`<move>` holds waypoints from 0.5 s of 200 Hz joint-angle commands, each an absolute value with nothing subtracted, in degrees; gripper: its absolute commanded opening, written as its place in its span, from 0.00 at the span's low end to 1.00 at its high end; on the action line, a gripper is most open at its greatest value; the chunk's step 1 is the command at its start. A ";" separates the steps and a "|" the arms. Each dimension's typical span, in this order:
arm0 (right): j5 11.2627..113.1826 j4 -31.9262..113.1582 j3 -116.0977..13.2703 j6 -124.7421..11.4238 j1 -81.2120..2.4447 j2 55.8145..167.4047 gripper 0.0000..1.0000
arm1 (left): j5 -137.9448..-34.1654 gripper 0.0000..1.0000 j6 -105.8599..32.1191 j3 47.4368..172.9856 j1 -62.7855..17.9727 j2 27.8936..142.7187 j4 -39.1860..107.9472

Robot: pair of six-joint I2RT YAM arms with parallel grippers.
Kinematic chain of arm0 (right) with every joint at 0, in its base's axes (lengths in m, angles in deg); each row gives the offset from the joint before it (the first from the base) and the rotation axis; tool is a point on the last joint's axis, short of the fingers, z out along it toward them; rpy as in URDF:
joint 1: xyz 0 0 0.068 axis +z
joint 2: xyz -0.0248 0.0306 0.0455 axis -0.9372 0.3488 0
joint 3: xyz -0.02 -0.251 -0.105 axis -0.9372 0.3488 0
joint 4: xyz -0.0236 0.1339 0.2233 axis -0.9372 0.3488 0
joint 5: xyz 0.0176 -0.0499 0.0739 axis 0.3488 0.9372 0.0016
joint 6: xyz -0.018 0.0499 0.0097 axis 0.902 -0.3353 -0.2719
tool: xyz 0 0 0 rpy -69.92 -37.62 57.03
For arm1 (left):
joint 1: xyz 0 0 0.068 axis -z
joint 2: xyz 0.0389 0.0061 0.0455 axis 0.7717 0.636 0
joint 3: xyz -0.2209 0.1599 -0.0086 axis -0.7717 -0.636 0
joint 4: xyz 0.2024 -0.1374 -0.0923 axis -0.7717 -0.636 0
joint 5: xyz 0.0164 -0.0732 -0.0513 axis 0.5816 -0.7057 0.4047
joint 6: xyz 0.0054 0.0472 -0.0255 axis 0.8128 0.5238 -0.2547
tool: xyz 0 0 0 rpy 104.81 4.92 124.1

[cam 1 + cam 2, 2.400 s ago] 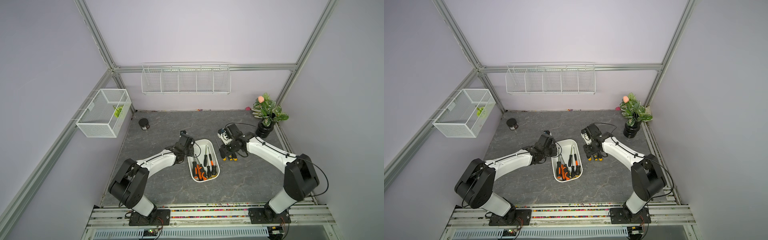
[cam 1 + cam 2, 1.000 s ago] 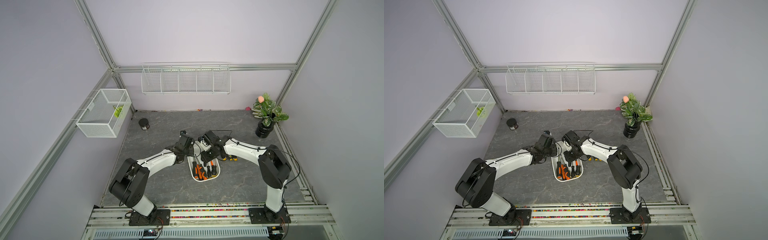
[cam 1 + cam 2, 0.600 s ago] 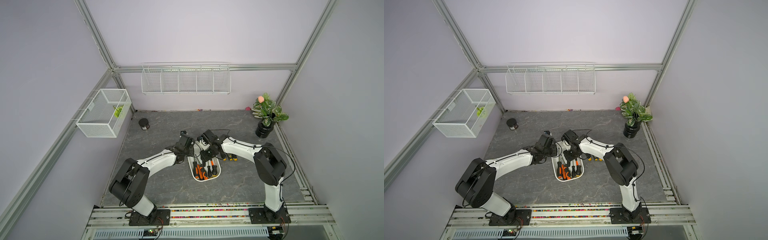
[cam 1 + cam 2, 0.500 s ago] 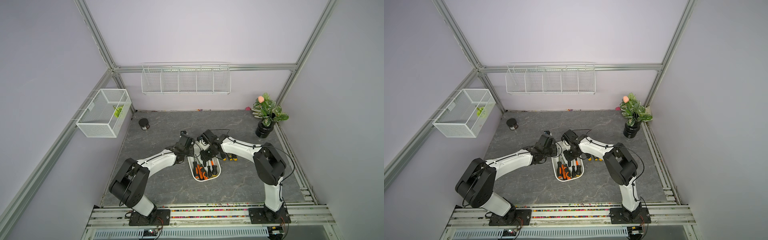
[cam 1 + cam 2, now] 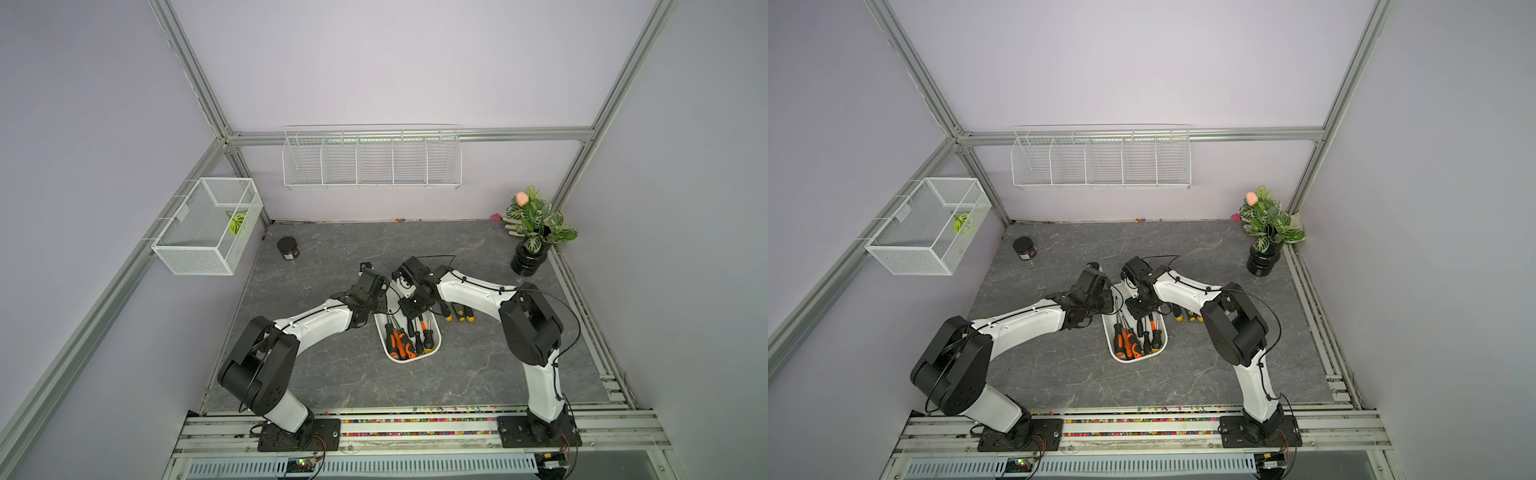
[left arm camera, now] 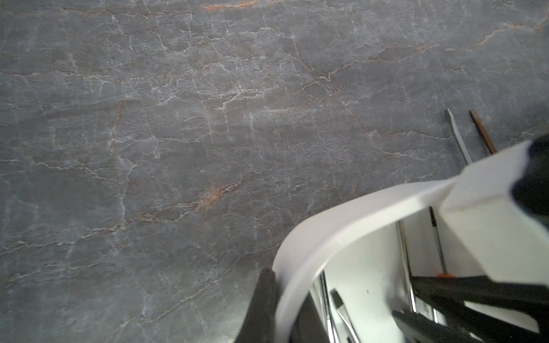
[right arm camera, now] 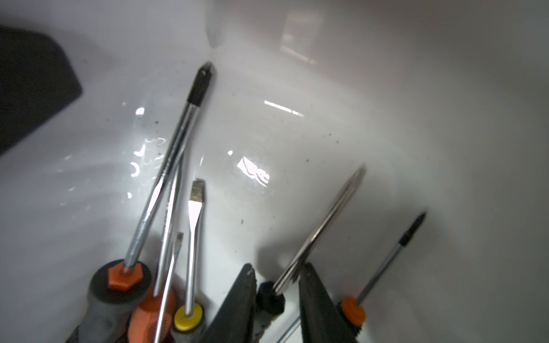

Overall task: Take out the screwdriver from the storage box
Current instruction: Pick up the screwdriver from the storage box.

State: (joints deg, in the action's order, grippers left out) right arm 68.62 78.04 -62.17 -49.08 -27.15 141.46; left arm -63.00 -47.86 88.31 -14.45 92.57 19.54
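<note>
The white storage box [image 5: 437, 341] [image 5: 1112, 347] lies mid-table with several screwdrivers [image 5: 400, 343] in it. My left gripper [image 5: 379, 309] [image 6: 282, 308] is shut on the box's rim [image 6: 341, 213] at its far left corner, one finger outside and one inside. My right gripper [image 5: 409, 309] [image 7: 279, 271] reaches down into the box's far end. Its fingers [image 7: 243, 297] stand apart on either side of a screwdriver [image 7: 323, 225] with a black collar and a blurred steel shaft. That screwdriver's handle is partly hidden under the gripper.
Three yellow-tipped screwdrivers [image 5: 457, 311] [image 5: 1187, 314] lie on the table just right of the box. A black jar [image 5: 288, 248] stands far left and a potted plant [image 5: 532, 237] far right. A wire basket [image 5: 208, 226] and a wire rack [image 5: 372, 160] hang on the walls.
My right arm has swung left from beside the box to over it and dipped in, and its jaws have narrowed around a screwdriver. The left arm has held still.
</note>
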 commanded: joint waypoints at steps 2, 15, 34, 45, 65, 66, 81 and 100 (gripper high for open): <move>70.83 82.84 -60.71 -47.89 -28.19 142.66 0.30 | -62.18 0.00 -47.16 87.90 -14.28 92.42 22.23; 69.67 82.86 -59.98 -47.83 -27.93 142.11 0.30 | -62.14 0.00 -47.07 87.86 -14.29 92.57 22.17; 68.98 83.29 -59.02 -47.62 -27.03 141.49 0.31 | -62.14 0.00 -47.16 87.98 -14.29 92.67 22.28; 68.61 83.39 -58.41 -47.58 -26.56 141.24 0.31 | -62.14 0.00 -47.25 87.85 -14.29 92.73 22.29; 68.40 83.76 -57.64 -47.54 -26.06 141.13 0.31 | -62.17 0.00 -47.23 87.82 -14.29 92.74 22.29; 68.41 83.76 -57.64 -47.49 -26.07 141.13 0.31 | -62.15 0.00 -47.24 87.82 -14.25 92.70 22.33; 68.68 84.13 -57.07 -47.30 -25.85 141.05 0.31 | -62.09 0.00 -47.16 87.74 -14.23 92.56 22.24; 68.77 84.36 -56.50 -47.20 -25.82 140.87 0.31 | -61.98 0.00 -47.07 87.78 -14.22 92.42 22.21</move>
State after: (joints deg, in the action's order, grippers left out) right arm 67.96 79.39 -59.43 -48.14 -25.77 140.08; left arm -62.76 -47.90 88.28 -14.45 92.66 19.39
